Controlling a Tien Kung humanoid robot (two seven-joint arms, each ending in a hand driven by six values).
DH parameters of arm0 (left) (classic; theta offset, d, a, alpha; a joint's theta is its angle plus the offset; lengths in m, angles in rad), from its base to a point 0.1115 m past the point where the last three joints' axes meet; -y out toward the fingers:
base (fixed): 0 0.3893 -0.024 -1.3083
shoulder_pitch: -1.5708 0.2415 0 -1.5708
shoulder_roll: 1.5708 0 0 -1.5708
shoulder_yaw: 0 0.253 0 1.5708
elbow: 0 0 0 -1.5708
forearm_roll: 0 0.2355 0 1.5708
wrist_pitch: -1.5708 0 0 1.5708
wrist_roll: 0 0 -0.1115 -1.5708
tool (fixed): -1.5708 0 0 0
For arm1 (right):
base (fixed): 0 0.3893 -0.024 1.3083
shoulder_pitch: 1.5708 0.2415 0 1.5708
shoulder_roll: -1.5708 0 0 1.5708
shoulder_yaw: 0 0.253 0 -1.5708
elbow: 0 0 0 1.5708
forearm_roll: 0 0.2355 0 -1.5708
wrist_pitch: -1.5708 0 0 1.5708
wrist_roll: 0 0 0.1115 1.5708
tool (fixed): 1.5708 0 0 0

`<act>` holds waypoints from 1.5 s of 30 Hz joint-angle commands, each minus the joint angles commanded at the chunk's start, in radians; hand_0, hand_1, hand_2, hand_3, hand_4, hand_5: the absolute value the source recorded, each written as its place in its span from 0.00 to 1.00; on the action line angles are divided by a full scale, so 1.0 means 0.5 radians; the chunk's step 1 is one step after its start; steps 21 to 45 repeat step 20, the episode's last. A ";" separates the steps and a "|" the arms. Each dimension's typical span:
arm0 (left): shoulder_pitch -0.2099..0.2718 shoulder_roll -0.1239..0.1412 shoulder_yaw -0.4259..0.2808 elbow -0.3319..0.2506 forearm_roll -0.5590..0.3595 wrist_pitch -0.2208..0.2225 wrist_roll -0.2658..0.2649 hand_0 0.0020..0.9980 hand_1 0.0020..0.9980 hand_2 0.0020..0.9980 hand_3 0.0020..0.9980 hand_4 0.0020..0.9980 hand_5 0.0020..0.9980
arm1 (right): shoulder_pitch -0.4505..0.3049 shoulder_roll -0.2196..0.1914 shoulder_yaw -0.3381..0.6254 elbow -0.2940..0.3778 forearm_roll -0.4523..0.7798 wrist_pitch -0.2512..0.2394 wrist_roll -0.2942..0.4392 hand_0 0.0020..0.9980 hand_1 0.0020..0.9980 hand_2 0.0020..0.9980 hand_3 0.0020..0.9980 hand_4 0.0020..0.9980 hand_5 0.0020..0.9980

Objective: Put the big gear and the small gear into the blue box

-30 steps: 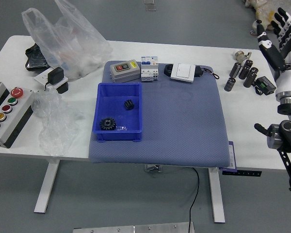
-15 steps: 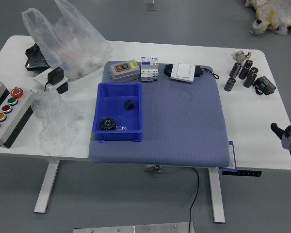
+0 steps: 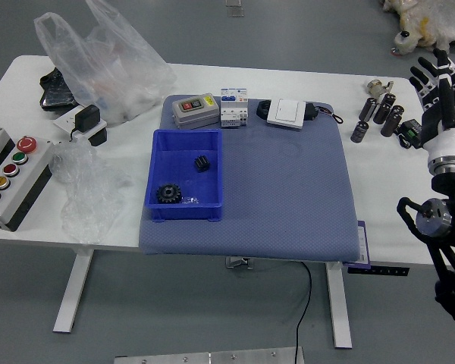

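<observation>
Only part of the right arm (image 3: 449, 149) shows.

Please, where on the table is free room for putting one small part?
Free: the mat right of the blue box, nearer than the white box; also white tabletop between mat and right arm. Crowded: the mat's far edge; the table's left side, with plastic bags and button panel.

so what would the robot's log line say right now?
blue box: big gear, small gear inside | right hand: raised, open, empty | left hand: out of view
</observation>
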 joint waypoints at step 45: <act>-0.029 -0.102 -0.126 0.000 -0.069 0.089 -0.096 0.68 0.63 0.57 0.68 0.68 0.36 | 0.072 0.020 -0.266 -0.033 -0.258 -0.009 -0.122 0.94 0.84 0.82 0.80 0.93 1.00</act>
